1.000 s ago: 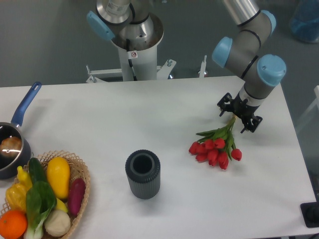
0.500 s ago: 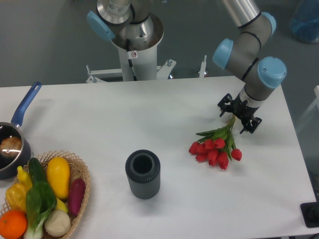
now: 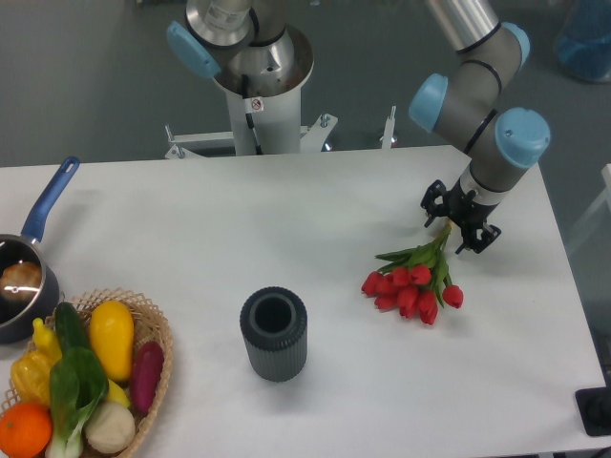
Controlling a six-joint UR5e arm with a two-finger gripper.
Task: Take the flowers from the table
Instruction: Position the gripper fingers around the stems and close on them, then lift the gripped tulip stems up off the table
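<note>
The flowers [image 3: 412, 282] are a bunch of red tulips with green leaves, lying on the white table [image 3: 286, 248] at the right. Their thin pale stems [image 3: 442, 239] point up and right. My gripper [image 3: 459, 221] is low over the stem ends, with one black finger on each side of them. The jaws stand apart and do not visibly press the stems. The flowers rest on the table.
A dark ribbed cylinder vase [image 3: 274, 333] stands upright at the front middle. A wicker basket [image 3: 155, 336] of vegetables and fruit sits at the front left. A blue-handled pot [image 3: 27, 270] is at the left edge. The robot's white base [image 3: 258, 105] stands behind the table.
The gripper's fingers have drawn slightly closer together around the stem ends. The flowers have not moved.
</note>
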